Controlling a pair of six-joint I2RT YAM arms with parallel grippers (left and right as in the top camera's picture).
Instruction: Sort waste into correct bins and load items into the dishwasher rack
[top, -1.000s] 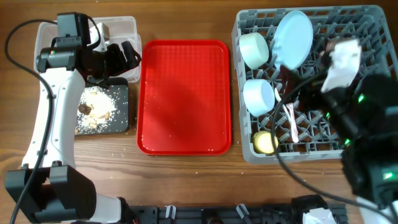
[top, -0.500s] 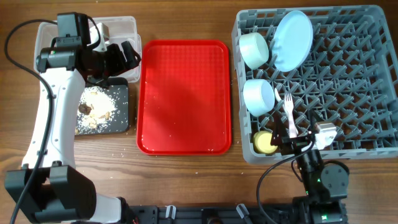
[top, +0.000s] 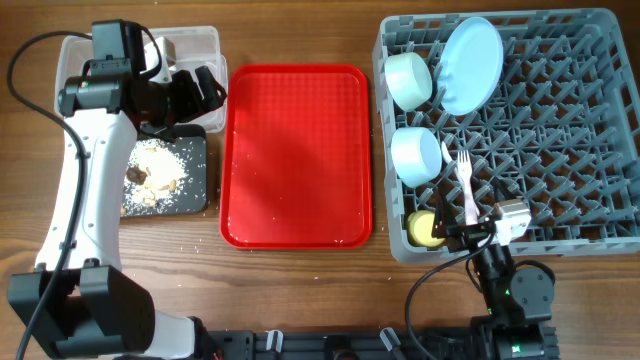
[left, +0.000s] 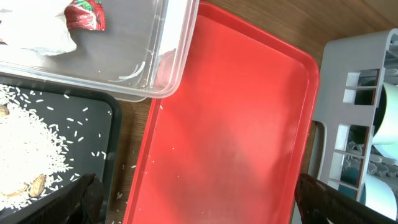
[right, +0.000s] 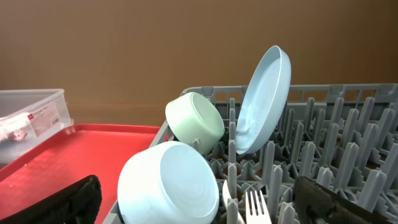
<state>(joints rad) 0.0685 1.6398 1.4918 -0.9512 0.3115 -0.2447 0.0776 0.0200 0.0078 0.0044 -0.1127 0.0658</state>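
Left of the red tray (top: 295, 155) sits the clear tub (top: 205, 42) with crumpled white and red wrappers (left: 43, 28) inside, and the black tray (top: 197, 172) with rice (top: 158, 165) and brown lumps. The left gripper (left: 205, 198) hangs over the red tray's left edge, fingers spread wide and empty. Right of the red tray stands the rack (top: 580, 120), with the plate (top: 472, 62), green bowl (top: 408, 80), blue bowl (top: 416, 155), yellow cup (top: 426, 229) and fork (top: 465, 180) along its side nearest the red tray. The right gripper (right: 205, 202), further right of the red tray than the cup, is spread apart and holds nothing.

Brown wooden table (top: 300, 280) under even light; plain brown wall (right: 124, 43) behind
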